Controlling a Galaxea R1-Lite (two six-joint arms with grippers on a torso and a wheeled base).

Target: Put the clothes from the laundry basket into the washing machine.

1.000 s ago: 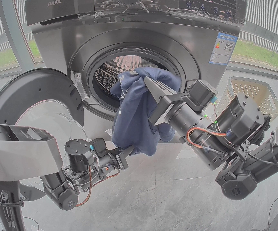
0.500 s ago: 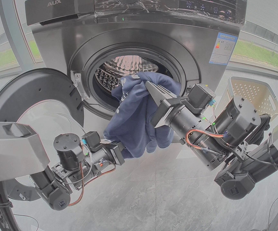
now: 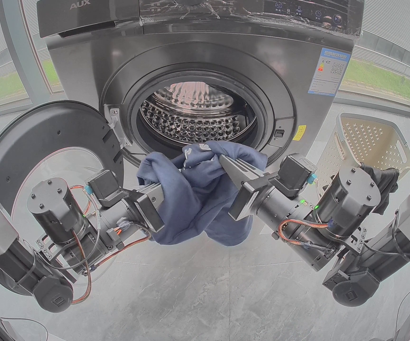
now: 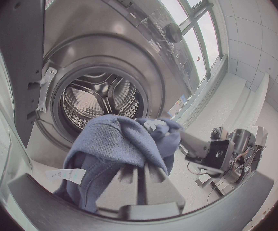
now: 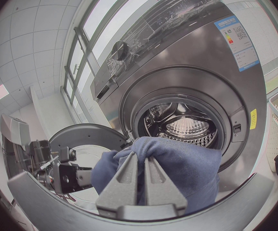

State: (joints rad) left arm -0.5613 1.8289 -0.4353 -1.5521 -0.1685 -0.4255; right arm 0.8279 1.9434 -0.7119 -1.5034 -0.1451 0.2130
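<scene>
Washing machine (image 3: 96,62) behind, garment (image 3: 200,200) lower now, tight in left pincer (image 4: 141,172) and right pincer (image 3: 225,161).

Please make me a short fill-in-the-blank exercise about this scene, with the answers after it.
1. The left gripper and the right gripper are both shut on a ___ garment.
2. The door of the washing machine stands ___.
3. The laundry basket stands at the robot's ___ side.
Missing words: blue; open; right.
</scene>
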